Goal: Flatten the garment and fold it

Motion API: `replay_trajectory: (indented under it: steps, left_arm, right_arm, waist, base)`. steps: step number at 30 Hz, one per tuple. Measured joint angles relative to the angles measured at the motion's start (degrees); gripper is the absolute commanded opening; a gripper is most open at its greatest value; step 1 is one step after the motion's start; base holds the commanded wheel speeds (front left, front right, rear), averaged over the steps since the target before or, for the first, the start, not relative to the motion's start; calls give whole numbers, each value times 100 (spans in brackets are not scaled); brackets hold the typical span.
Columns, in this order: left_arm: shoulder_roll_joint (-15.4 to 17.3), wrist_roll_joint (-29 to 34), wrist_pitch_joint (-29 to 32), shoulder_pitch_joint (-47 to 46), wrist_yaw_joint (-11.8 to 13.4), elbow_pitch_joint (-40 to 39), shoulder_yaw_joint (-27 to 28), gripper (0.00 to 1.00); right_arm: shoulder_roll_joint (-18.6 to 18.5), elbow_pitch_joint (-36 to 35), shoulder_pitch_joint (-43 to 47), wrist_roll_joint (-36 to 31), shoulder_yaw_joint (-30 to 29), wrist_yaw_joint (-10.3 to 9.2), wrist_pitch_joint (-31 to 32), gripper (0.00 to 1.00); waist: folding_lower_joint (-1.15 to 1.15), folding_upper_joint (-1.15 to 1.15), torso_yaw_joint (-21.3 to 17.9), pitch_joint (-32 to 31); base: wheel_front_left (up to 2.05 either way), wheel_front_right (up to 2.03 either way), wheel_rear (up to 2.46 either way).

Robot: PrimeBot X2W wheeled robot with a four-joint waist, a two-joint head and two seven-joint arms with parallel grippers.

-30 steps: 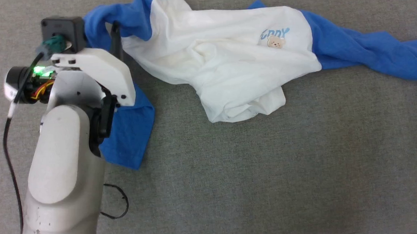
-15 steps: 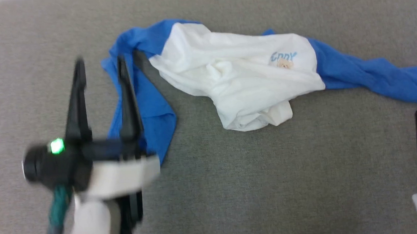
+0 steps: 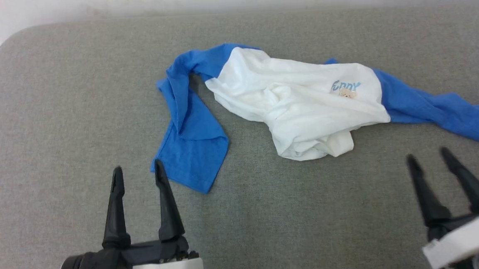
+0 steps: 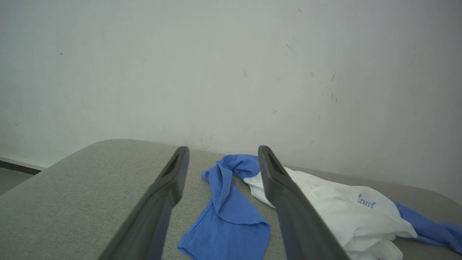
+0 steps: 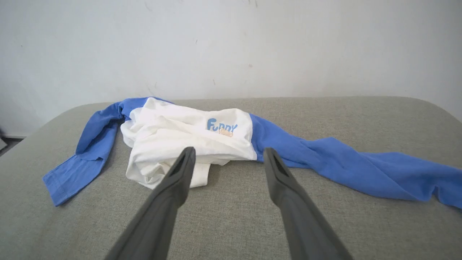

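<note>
I'm watching the crumpled white-and-blue soft T-shirt lying centre-frame on the grey fabric bench. Left tool and right tool are hovering at the lower edge, both spread apart.

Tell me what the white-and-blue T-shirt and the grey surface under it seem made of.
White T-shirt with blue sleeves: soft matte knit, probably cotton jersey; it crumples and twists into limp folds. Grey fabric-covered surface: matte woven upholstery cloth, most likely; a fine heathered weave shows, and the corner is rounded.

The garment's blue sleeve runs off the head view's right edge, and its chest print reads "Funny".
</note>
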Motion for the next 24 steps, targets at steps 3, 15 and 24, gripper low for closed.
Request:
replay_trajectory:
  steps: [3, 15, 24]
  left_arm:
    - [-9, 45, -1, -188, -9, -3, -37, 100]
    - [-32, 64, -1, -543, 5, 92, -409, 100]
    - [-36, -82, -1, -654, 214, 104, -599, 100]
  right_arm:
    - [-313, 258, -416, 65, 485, 0, 485, 100]
    - [-1376, 2429, -2790, -47, 2404, 0, 1737, 100]
    - [-1459, 3470, -3517, -42, 3118, 0, 2045, 0]
  waist:
    - [2, 0, 46, 93]
    - [2, 0, 452, 400]
    - [1, 0, 843, 570]
  base:
    - [0, 0, 0]
    - [0, 0, 0]
    - [0, 0, 0]
